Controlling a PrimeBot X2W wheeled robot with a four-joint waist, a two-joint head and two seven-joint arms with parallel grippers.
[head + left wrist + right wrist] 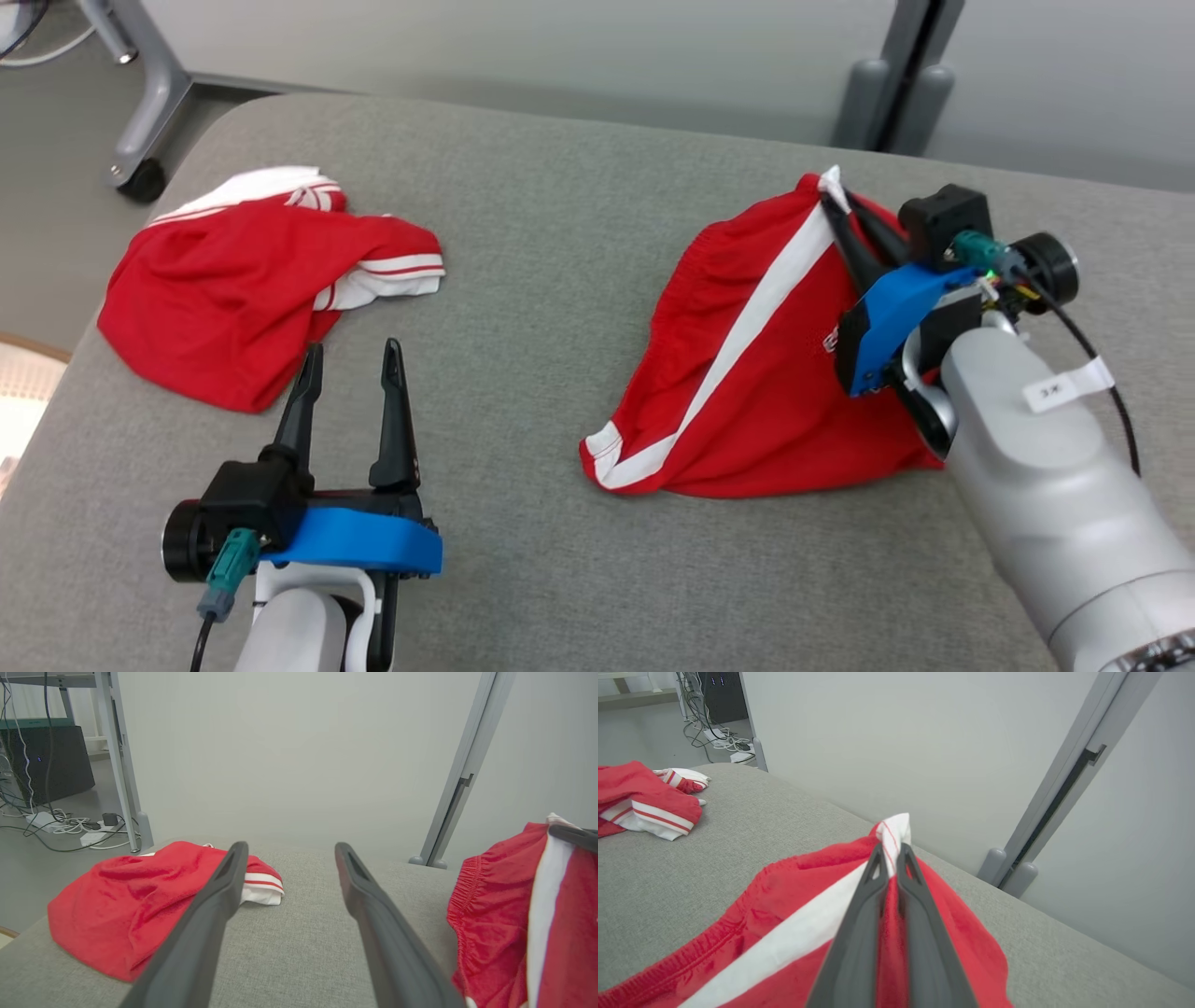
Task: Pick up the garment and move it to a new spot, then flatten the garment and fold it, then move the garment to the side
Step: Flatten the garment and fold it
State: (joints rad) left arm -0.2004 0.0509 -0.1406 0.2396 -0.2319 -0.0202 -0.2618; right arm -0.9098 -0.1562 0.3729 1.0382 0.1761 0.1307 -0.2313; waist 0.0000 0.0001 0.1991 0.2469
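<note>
Grey padded surface (560, 579) fills most of your head view. Red shorts (747, 392) sit at 3 o'clock on it, tented toward 1 o'clock because the top end of the white side stripe (747, 322) is pinched and lifted. The rest drapes on the pad. Second red-and-white garment (233, 299) lies crumpled at 10 o'clock, well apart from the shorts. Right gripper (834, 201) is clamped on that stripe end, fingers nearly together with cloth between. It's an edge grip, so I'd judge you're in the pick-up step. Left gripper (353, 347) at 7 o'clock is fully spread and holding nothing, near the second garment's edge, probably waiting for the flatten
</note>
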